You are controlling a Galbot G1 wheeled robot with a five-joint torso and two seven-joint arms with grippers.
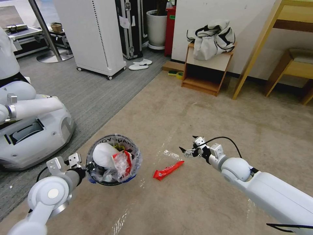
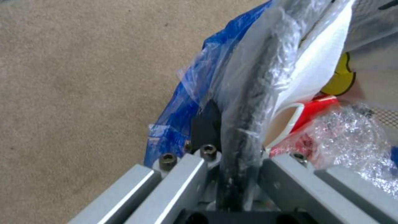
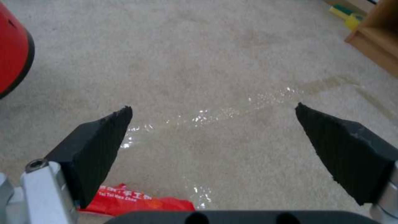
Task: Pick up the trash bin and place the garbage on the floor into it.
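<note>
Gripping the trash bin (image 1: 113, 159) by its bagged rim at nine o'clock, the left gripper (image 1: 87, 166) stays out of reach of the red wrapper (image 1: 168, 170) on the floor (image 1: 202, 107) — the right gripper (image 1: 186, 150) hangs spread wide at the wrapper's one o'clock.

Bright even light; glare on floor (image 1: 169, 153) tape; wrist views soft

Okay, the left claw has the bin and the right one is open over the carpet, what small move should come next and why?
Probably lower the right claw onto the red wrapper and straddle it. That claw hangs open well above and to the right of the wrapper, which lies flat on the floor beside the trash bin. The left claw is shut on the bin's rim.
</note>
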